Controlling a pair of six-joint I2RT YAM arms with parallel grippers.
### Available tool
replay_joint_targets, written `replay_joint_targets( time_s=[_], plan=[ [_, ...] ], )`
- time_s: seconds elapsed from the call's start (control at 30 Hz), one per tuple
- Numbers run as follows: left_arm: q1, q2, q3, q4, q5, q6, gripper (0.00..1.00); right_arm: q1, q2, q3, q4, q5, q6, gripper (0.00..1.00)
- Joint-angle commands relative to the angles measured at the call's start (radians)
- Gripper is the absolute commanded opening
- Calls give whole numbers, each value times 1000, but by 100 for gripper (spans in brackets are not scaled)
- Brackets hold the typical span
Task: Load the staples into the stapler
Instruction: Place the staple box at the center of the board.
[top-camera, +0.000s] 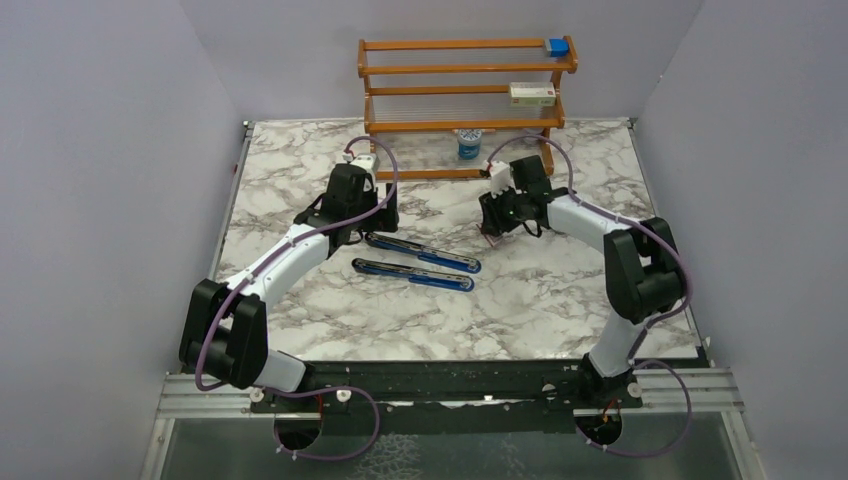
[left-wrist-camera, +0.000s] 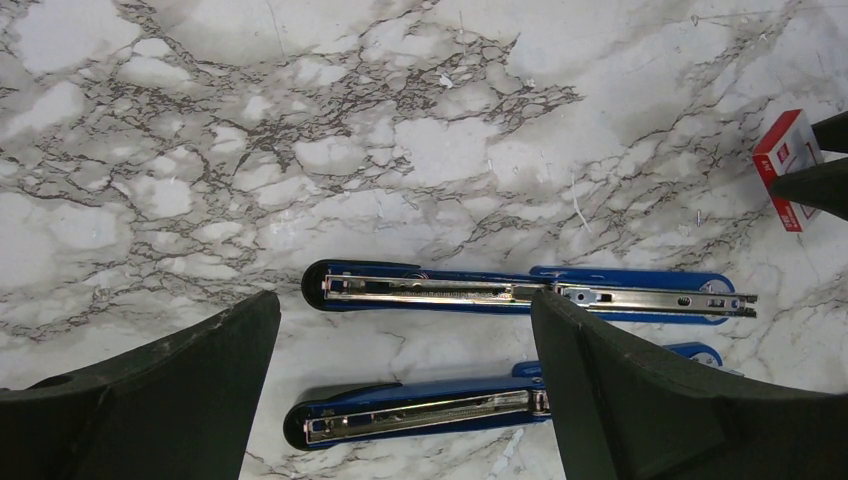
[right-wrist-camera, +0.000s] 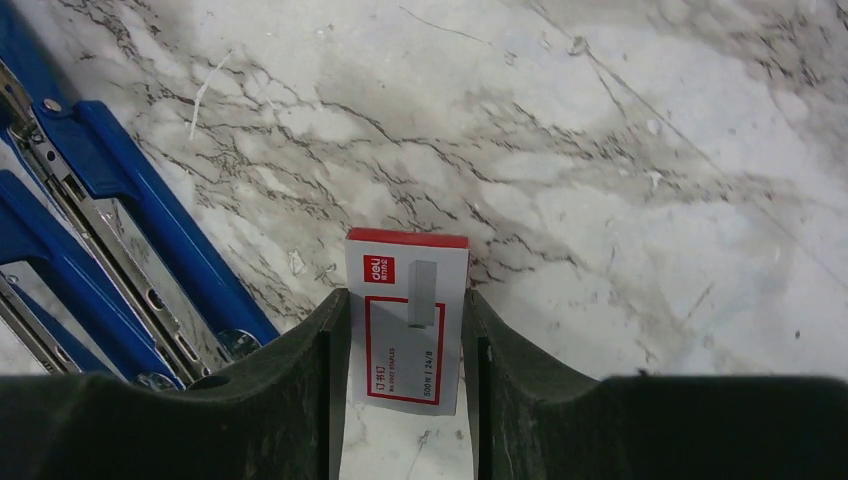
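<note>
Two blue staplers lie opened flat on the marble table, side by side with their metal channels facing up (left-wrist-camera: 520, 293). They also show at the left of the right wrist view (right-wrist-camera: 120, 220). My left gripper (left-wrist-camera: 405, 298) is open and empty, hovering over the staplers' left ends. My right gripper (right-wrist-camera: 404, 300) is shut on a small red-and-white staple box (right-wrist-camera: 406, 320), just right of the staplers. The box also shows in the left wrist view (left-wrist-camera: 785, 165). No loose staple strips are visible.
A wooden rack (top-camera: 465, 95) stands at the back, with a blue block (top-camera: 556, 46) on its top shelf and a white box (top-camera: 531, 94) on the middle shelf. A small blue cylinder (top-camera: 468, 143) stands under it. Walls close in on both sides.
</note>
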Motion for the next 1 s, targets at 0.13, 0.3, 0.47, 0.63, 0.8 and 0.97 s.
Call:
replay_joint_targets(
  time_s=[0.13, 0.3, 0.47, 0.63, 0.8, 0.97],
  plan=[
    [8, 10, 7, 28, 20, -16, 99, 10, 132, 178, -162, -113, -252, 38],
    [8, 10, 7, 29, 19, -15, 99, 55, 197, 241, -240, -40, -353, 41],
    [10, 11, 0, 36, 18, -12, 99, 100, 264, 273, -286, 0, -431, 42],
    [10, 18, -5, 45, 28, -10, 99, 119, 267, 284, -263, -27, -418, 56],
    [11, 12, -7, 49, 26, 4, 99, 118, 173, 204, -123, -53, -313, 69],
    [14, 8, -2, 49, 22, 10, 99, 117, 59, 88, 30, 67, -120, 74]
  ],
)
